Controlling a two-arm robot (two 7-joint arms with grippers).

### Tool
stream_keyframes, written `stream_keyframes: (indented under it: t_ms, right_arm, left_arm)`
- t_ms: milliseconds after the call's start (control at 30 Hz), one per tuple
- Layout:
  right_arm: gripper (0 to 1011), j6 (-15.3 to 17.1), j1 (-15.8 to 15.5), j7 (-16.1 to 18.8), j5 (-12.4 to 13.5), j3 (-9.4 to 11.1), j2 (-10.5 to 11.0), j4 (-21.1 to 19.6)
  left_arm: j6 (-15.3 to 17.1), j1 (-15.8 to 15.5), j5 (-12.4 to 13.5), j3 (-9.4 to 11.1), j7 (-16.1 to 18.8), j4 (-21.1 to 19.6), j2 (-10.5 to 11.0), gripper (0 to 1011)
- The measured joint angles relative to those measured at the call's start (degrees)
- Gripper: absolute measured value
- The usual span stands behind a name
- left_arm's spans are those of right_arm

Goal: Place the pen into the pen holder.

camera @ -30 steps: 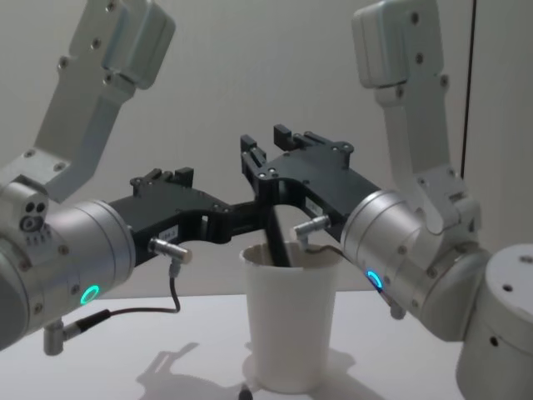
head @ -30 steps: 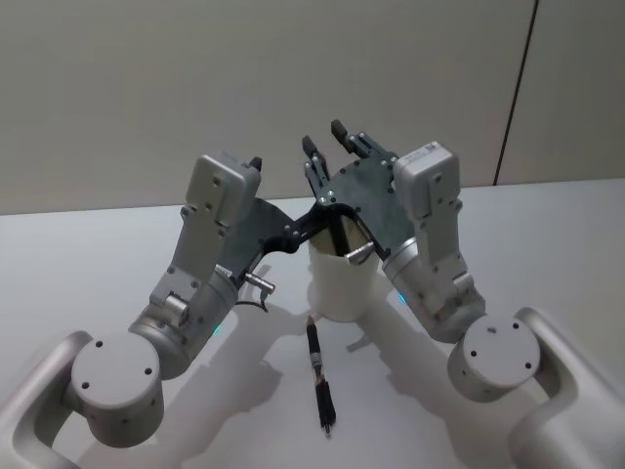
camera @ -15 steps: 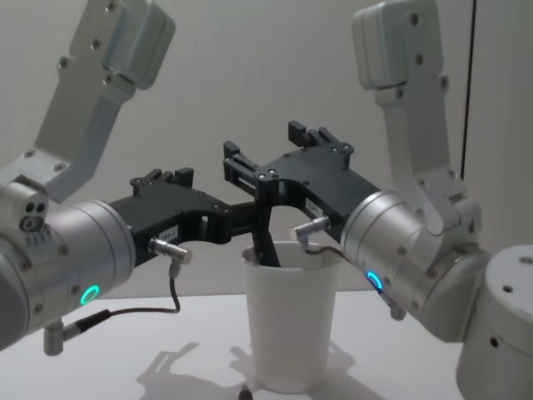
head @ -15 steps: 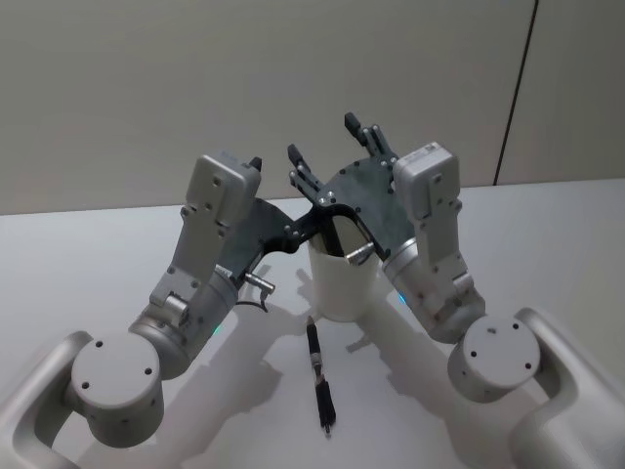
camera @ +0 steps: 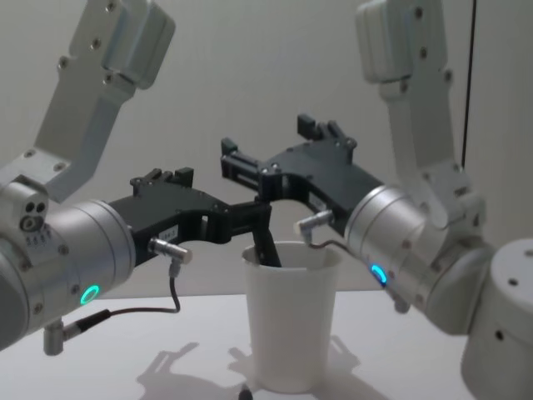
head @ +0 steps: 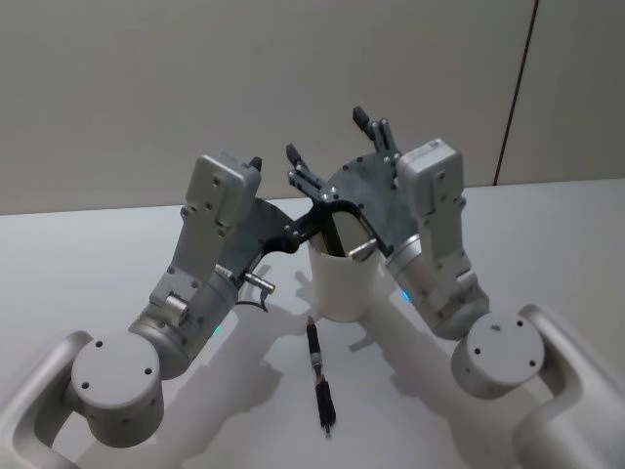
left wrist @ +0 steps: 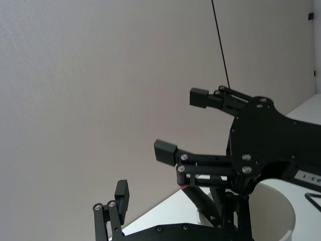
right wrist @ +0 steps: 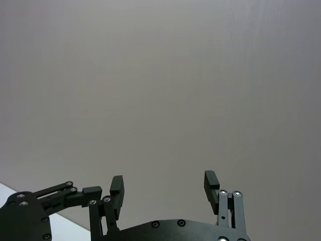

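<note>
Right gripper (head: 327,137) hovers just above the mouth of the white tapered paper cup (camera: 291,325), its fingers (right wrist: 116,187) spread wide with nothing between them. Inside the cup a slim black pen (camera: 268,247) stands tilted, its shaft leaning on the rim on the robot's left side. The left gripper (camera: 254,218) reaches in from that side and sits right by the rim and the pen's upper end; it is open and grips nothing. A second black pen (head: 319,376) lies flat on the white table (head: 547,225), in front of the cup and apart from its base.

The main risk, as I judge it, is the cup itself. It looks light, and both grippers crowd its rim. A brush from either one as it pulls away could tip the cup or drag the leaning pen back out. The pen's off-centre lean adds to that risk.

The head view lays the second pen out full length, while the chest view catches just its end at the lower edge. From the side, the chest view shows the pen crossing the rim and how close the left gripper stands. The left wrist view adds a small red spot near the pen's top.
</note>
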Motion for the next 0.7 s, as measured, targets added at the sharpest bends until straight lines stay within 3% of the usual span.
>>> stream_keyframes:
  t_ms: [333,700]
  right_arm:
    - [1001,0.9,-0.7,0.4,1.1,1.8,1.8,-4.6]
    - [1002,4.1,-3.1,1.3,9.1,6.4,6.8,-13.2]
  left_arm:
    - [0.0,0.0,0.0,0.0,0.0,0.0,0.0,1001]
    - [0.0,0.0,0.0,0.0,0.0,0.0,0.0,1001]
